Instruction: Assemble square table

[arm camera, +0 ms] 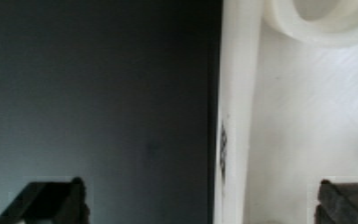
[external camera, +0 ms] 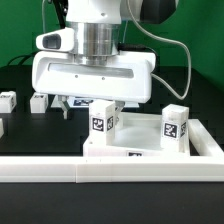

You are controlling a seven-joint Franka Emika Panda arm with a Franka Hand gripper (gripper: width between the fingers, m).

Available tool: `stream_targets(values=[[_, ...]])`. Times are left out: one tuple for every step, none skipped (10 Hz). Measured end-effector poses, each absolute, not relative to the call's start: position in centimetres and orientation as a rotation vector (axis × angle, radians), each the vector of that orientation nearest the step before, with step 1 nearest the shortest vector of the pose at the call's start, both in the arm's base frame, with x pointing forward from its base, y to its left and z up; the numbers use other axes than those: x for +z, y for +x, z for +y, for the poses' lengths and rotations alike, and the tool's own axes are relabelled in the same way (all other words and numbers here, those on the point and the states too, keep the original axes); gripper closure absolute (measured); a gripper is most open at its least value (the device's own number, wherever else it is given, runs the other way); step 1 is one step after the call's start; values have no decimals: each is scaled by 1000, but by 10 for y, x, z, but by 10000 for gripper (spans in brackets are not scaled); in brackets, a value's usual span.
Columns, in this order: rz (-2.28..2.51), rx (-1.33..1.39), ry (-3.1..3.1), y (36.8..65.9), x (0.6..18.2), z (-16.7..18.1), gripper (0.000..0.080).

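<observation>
The white square table top [external camera: 146, 136] lies at the exterior view's right, just behind the rail. Two tagged white legs stand on it, one at its left corner [external camera: 103, 116] and one at its right [external camera: 174, 123]. Two more legs [external camera: 38, 101] [external camera: 7, 100] lie on the black table at the left. My gripper [external camera: 90, 107] hangs low over the top's left edge, open and empty. In the wrist view the gripper [arm camera: 197, 205] straddles the top's rim [arm camera: 247, 120]. One fingertip [arm camera: 51, 200] is over the black table, the other over the white top. A round corner socket [arm camera: 327, 25] shows.
A long white border rail [external camera: 110, 172] runs along the front of the table. Green backdrop behind. Cables hang from the arm at the exterior view's upper right.
</observation>
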State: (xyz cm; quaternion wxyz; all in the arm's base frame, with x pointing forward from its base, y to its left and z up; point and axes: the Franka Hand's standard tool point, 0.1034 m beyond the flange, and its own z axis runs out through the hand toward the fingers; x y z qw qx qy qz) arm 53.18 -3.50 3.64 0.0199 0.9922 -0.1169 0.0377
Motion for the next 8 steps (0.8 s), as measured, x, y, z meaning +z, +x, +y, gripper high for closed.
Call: stream_targets(values=[[-368,116,3083,532,37,-37,151],[-419,124,3101,531,39,-45,151],[-420,136,3107,530,37,-42,151],[-418,143,3115,528,35,-38,151],[-419,151,3120,525,32,-39,151],[-415,158,3118,524,30,-39,151],[-406,168,3114,524,27,-37,151],[-403,171,3109,523,23,-37,151]])
